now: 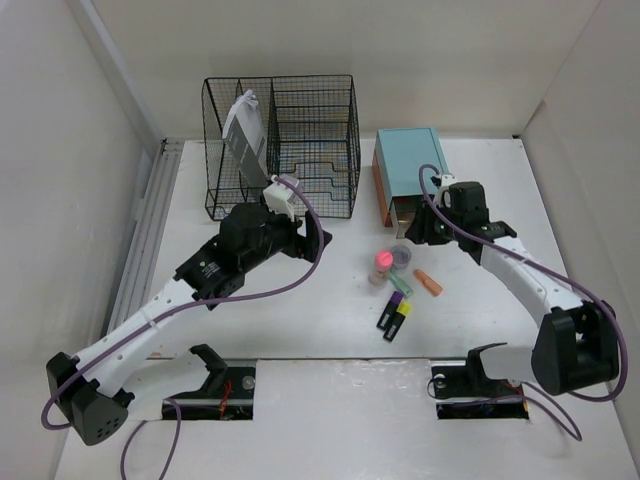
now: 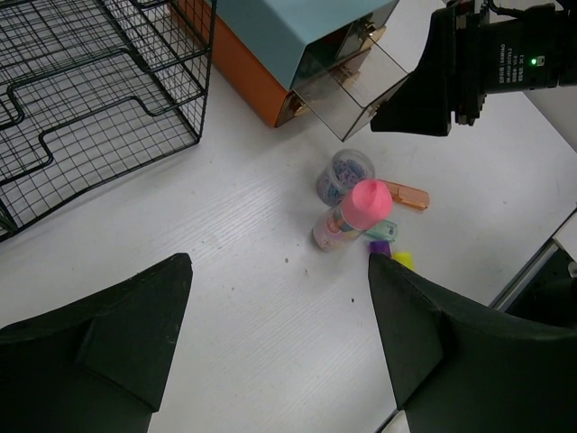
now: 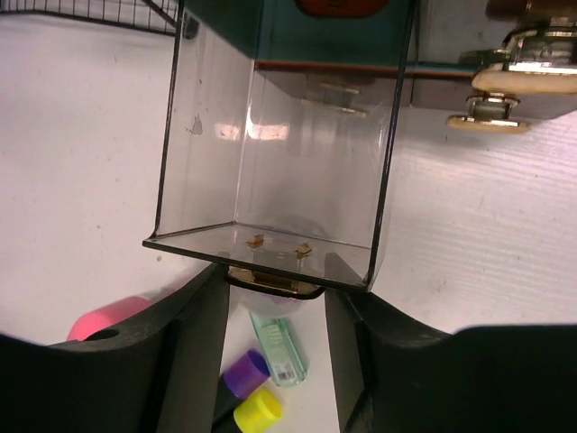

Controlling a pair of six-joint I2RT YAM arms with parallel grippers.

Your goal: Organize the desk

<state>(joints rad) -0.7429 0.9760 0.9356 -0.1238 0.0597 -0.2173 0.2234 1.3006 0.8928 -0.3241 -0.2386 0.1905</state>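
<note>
White matte desk (image 1: 330, 330) fills the top view, lightly scuffed and closed in by plain pale walls (image 1: 60, 120) on three sides. A grey ribbed rail (image 1: 145, 230) runs along its 9 o'clock edge, and two rectangular cut-outs (image 1: 215, 390) sit at 6 o'clock by the arm bases. A black wire rack (image 1: 285, 140) holding a sheet of paper (image 1: 245, 130) stands at 11 o'clock. A teal box (image 1: 408, 160) stands at 1 o'clock with its clear drawer (image 1: 405, 212) pulled out toward the middle. Small stationery lies just right of centre: a pink-capped tube (image 1: 380, 262), a small jar (image 1: 401, 254), an orange piece (image 1: 429, 282) and two dark highlighters (image 1: 397, 312). The left arm (image 1: 200, 290) reaches toward the rack; the right arm (image 1: 520, 270) reaches to the drawer.

From the left wrist, the left gripper (image 2: 279, 334) hangs over bare white surface with its fingers wide apart and nothing between them. The rack's corner is at 10 o'clock, the box at 12, the tube and jar at 2.

From the right wrist, the right gripper (image 3: 275, 307) is closed against both ends of the brass drawer pull (image 3: 270, 280) at the drawer's front. On the desk beneath lie a mint piece (image 3: 279, 347), a purple cap (image 3: 245, 372) and a yellow cap (image 3: 257, 410), with the pink cap at 8 o'clock.
</note>
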